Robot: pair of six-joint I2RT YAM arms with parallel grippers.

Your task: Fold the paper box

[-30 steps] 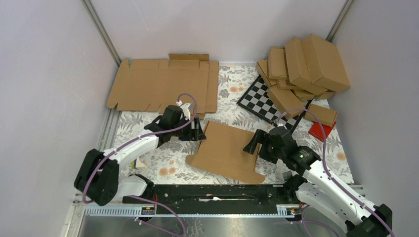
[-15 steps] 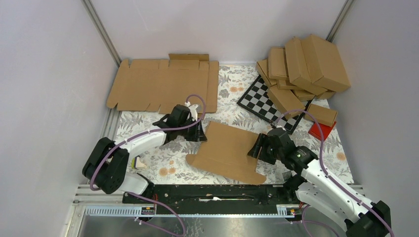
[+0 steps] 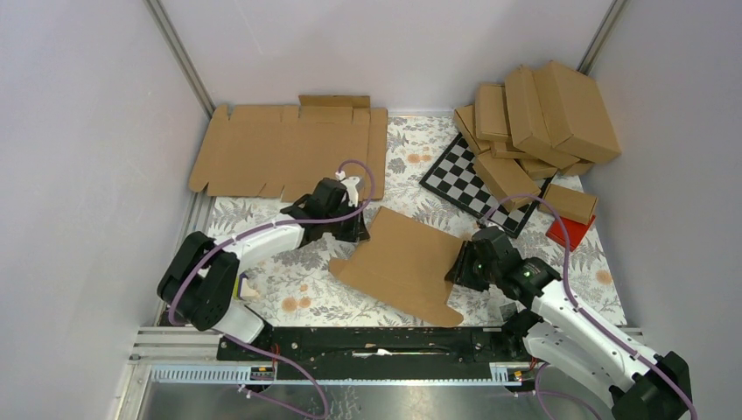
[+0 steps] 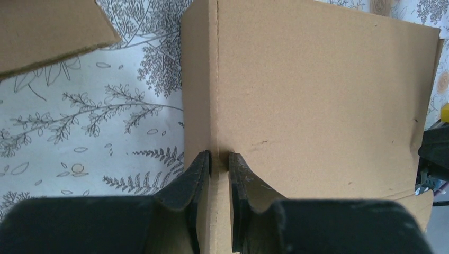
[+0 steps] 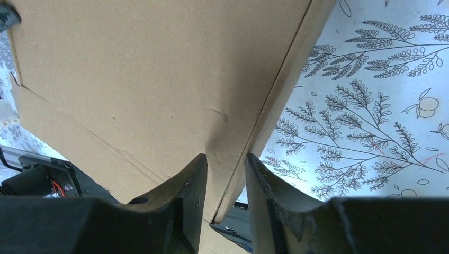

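Top view: paper box (image 3: 404,262) lying mid table (image 3: 289,289), toward front edge, mostly flat. Left gripper (image 3: 355,229), right gripper (image 3: 460,262) reaching opposite ends.

Left wrist: fingers (image 4: 197,169) pinching tight on box fold.

Right wrist: fingers (image 5: 193,180) sitting around side fold; cannot tell if squeezing.

Folding looking barely begun; most flaps waiting.

Paper box (image 3: 404,262) centre; checkered board (image 3: 461,179) behind-right.

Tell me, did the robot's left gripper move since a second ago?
Yes. The left gripper slid to the right, closer to the checkered board, and now pinches the edge of the paper box.
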